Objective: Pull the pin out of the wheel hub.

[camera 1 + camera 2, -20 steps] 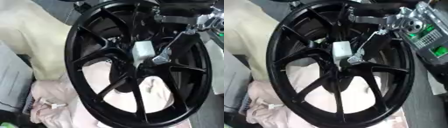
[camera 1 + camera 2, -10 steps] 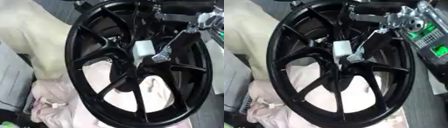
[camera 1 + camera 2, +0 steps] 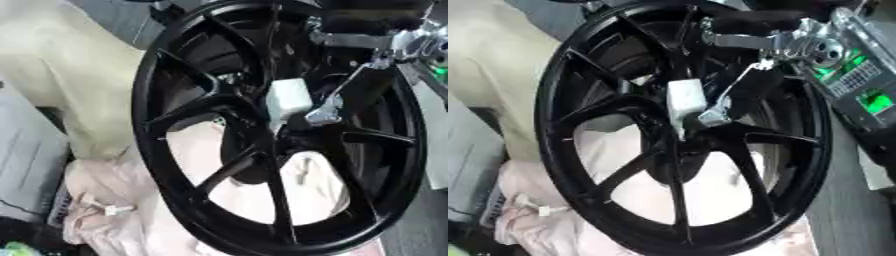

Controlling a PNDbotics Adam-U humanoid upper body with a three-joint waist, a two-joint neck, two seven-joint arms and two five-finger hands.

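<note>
Since the earlier frames little has shifted; the right hand (image 3: 325, 112) has stayed at the hub.

Left eye view: large black spoked wheel (image 3: 175, 165) stands tilted over pale cloth (image 3: 105, 220). White block-shaped pin (image 3: 287, 97) sits at the hub centre, the silver fingertips touching its right edge.

Right eye view: same contact; whether the fingers pinch the pin, cannot tell. Left hand not visible.

Judgement: secure the pinch first, then draw straight along the hub axis.

right hand (image 3: 737, 97) | fingertip edged slightly left toward white pin (image 3: 686, 100) | wheel hub (image 3: 684, 130) unmoved
</note>
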